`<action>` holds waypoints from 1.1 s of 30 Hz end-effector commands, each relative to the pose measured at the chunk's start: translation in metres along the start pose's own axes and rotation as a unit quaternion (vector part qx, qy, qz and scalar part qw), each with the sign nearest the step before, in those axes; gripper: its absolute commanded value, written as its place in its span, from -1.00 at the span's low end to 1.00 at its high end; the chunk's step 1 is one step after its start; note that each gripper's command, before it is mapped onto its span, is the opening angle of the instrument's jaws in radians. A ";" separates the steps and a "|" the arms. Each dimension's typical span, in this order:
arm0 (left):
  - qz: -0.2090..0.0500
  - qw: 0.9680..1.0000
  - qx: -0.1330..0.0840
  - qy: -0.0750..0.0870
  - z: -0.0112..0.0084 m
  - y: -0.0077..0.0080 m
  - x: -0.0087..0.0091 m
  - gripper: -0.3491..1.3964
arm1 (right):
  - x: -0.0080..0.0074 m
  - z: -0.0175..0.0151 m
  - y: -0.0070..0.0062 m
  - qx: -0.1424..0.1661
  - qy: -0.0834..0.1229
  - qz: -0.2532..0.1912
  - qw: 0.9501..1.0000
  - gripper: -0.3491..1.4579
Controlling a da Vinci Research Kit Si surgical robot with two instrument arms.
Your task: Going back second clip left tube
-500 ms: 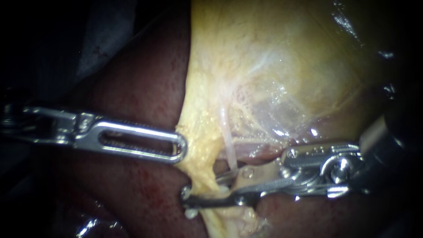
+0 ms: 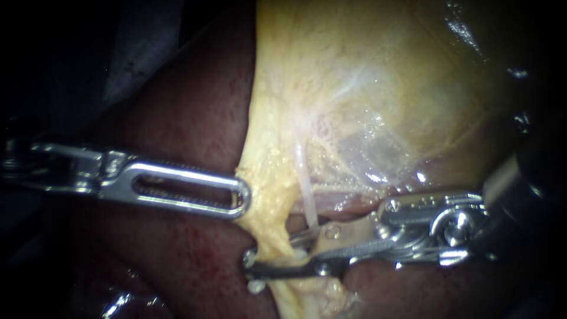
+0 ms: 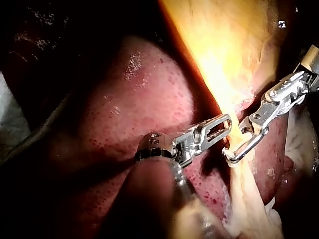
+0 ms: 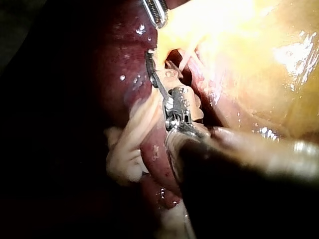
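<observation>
tube (image 2: 306, 198): pale, thin, running down the yellow tissue (image 2: 271, 177) to the upper jaw of the right instrument (image 2: 270, 255)
right instrument: jaws apart, astride a strand of that tissue
left instrument (image 2: 243, 198): jaws clamped on the tissue's edge
liver (image 2: 177, 254): beneath both

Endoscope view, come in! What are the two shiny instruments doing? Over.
Steel left instrument: jaws shut on yellow fatty tissue. Steel right instrument: jaws open, astride its strand, beside thin pale tube. Whitish clip visible, nothing blocking.
</observation>
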 end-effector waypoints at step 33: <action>-0.003 1.000 0.000 0.000 0.0002 0.0001 0.0000 -1.00 | 0.0014 -0.0055 -0.0003 -0.027 0.027 -0.020 0.999 -0.13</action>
